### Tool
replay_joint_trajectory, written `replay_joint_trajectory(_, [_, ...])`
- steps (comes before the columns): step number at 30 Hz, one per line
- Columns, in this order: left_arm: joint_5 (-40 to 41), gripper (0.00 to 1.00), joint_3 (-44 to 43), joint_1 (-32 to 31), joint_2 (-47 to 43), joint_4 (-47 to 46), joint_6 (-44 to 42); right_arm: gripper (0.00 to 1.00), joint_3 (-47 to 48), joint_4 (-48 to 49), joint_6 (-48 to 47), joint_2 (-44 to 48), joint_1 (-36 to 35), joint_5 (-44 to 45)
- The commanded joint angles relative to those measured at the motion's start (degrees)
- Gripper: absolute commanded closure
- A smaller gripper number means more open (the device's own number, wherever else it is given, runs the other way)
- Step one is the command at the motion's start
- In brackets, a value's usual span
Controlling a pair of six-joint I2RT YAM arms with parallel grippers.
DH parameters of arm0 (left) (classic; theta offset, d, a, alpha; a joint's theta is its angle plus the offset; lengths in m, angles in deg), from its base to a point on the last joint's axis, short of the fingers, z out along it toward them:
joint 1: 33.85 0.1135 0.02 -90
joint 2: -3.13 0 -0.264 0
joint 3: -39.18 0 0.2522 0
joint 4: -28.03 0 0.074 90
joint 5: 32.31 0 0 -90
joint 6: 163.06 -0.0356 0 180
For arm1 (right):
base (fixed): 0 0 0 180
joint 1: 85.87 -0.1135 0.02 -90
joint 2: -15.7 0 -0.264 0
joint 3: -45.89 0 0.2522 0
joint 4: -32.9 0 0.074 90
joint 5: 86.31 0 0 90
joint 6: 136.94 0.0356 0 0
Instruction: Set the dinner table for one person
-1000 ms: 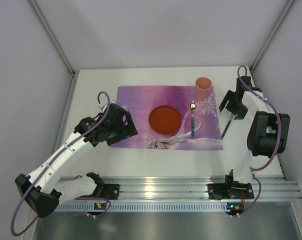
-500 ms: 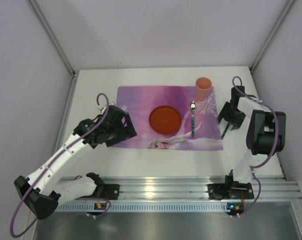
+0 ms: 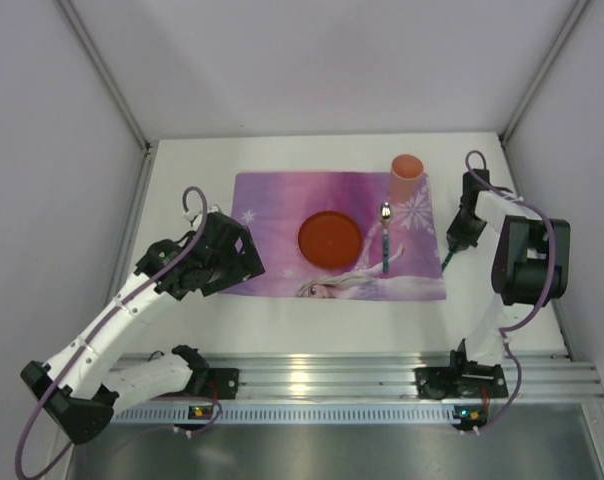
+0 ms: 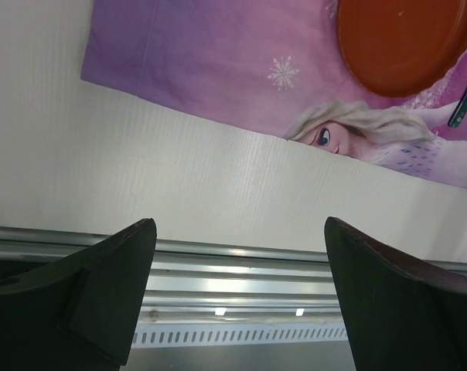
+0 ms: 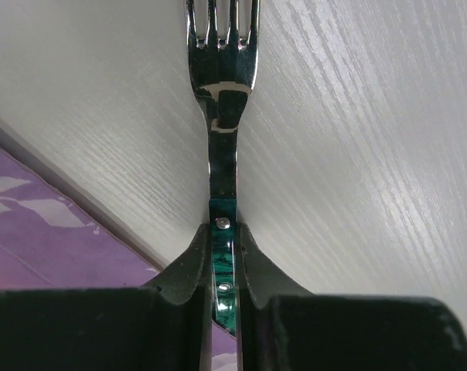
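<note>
The dinner table is a white top carrying a purple princess placemat. On the mat lie an orange plate, an orange cup and a green-handled spoon. A fork with a green handle lies on the table just right of the mat. My right gripper is shut on that fork's handle, tines pointing away over the white tabletop. My left gripper stands open and empty over the table's near edge, by the mat's lower left corner.
A metal rail runs along the near edge under my left gripper. Grey walls close in the table at the back and both sides. The right arm stands close to the right wall.
My right gripper has come down onto the fork and shut on its handle. The left arm has drawn back a little toward the near left.
</note>
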Motion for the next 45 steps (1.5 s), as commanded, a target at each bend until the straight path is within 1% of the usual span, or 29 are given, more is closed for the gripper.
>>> replay_joint_trajectory(1, [0.15,0.05,-2.26,-0.17,1.87,-1.52,-1.50,1.00,-0.81,-1.25,2.82,1.48,-0.37,4.95])
replay_joint_trajectory(4, [0.24,0.04,-3.66,-0.17,4.85,-3.46,-3.34,1.00,2.60,-6.69,3.27,6.92,-2.65,9.77])
replay_joint_trajectory(6, [0.24,0.04,-4.63,-0.25,6.44,-5.22,-4.75,1.00,7.17,-9.61,2.83,9.31,-4.05,13.63])
replay_joint_trajectory(10, [-0.03,0.03,-6.22,-0.17,9.52,-7.77,-5.72,1.00,16.13,-17.07,1.43,14.14,-5.55,15.50])
replay_joint_trajectory(11, [-0.03,0.03,-6.13,-0.08,9.61,-8.39,-5.81,1.00,19.81,-18.05,1.25,14.68,-5.99,15.50])
replay_joint_trajectory(12, [-0.03,0.03,-6.05,-0.08,9.53,-9.18,-5.81,1.00,21.84,-19.19,1.25,15.20,-9.04,16.11])
replay_joint_trajectory(13, [0.15,0.03,-5.87,-0.08,9.35,-9.44,-5.90,1.00,26.04,-21.81,1.51,15.47,-10.38,16.73])
replay_joint_trajectory(14, [0.41,0.03,-5.96,-0.08,9.17,-9.53,-5.99,1.00,27.82,-22.79,1.86,15.56,-11.70,17.08])
replay_joint_trajectory(15, [1.28,0.03,-6.13,-0.08,8.91,-9.27,-5.90,1.00,29.32,-23.33,2.13,15.73,-14.41,15.17])
replay_joint_trajectory(17, [2.60,0.02,-6.48,-0.08,7.86,-8.31,-5.64,1.00,31.61,-22.20,3.36,16.00,-17.41,9.91])
replay_joint_trajectory(18, [4.52,0.02,-6.66,-0.08,7.33,-7.70,-5.46,1.00,31.27,-20.45,3.71,16.35,-20.47,1.18])
replay_joint_trajectory(19, [5.59,0.02,-6.92,-0.08,5.85,-6.12,-5.20,1.00,30.22,-15.91,4.76,16.26,-22.50,-3.26])
replay_joint_trajectory(20, [8.03,0.02,-7.27,0.01,5.05,-5.41,-4.41,1.00,29.52,-13.42,5.55,15.65,-27.05,-10.44])
replay_joint_trajectory(21, [8.06,0.02,-7.28,-0.08,4.00,-4.36,-3.80,1.00,29.08,-10.88,6.25,14.95,-29.53,-12.51])
replay_joint_trajectory(22, [10.32,0.02,-7.45,0.01,1.90,-2.78,-2.48,1.00,29.33,-6.94,7.04,13.99,-32.08,-13.67])
replay_joint_trajectory(23, [11.82,0.02,-7.63,-0.08,0.75,-1.46,-1.69,1.00,30.12,-5.68,7.40,12.59,-34.62,-15.94])
replay_joint_trajectory(24, [13.75,0.02,-7.89,0.01,-1.53,0.20,-0.20,1.00,32.04,-3.58,8.27,9.00,-38.48,-17.62])
replay_joint_trajectory(26, [15.52,0.02,-7.98,-0.08,-3.74,1.97,1.04,1.00,33.72,-1.19,9.68,5.21,-42.97,-21.65])
replay_joint_trajectory(29, [16.93,0.02,-7.80,0.01,-6.90,4.78,3.15,1.00,38.72,0.22,11.36,-4.70,-47.11,-22.55])
replay_joint_trajectory(33, [15.80,0.02,-7.80,0.01,-9.72,7.51,5.35,1.00,44.26,1.36,14.16,-12.90,-49.85,-23.61])
replay_joint_trajectory(35, [14.74,0.03,-7.63,-0.08,-10.69,8.74,6.49,1.00,44.10,2.94,15.75,-16.06,-50.03,-24.48])
replay_joint_trajectory(42, [12.28,0.04,-7.37,0.01,-16.22,13.92,10.79,1.00,46.12,6.90,20.75,-22.23,-50.03,-21.15])
replay_joint_trajectory(45, [11.40,0.02,-7.10,0.01,-17.89,15.94,12.20,1.00,47.26,8.31,22.43,-24.60,-49.94,-20.09])
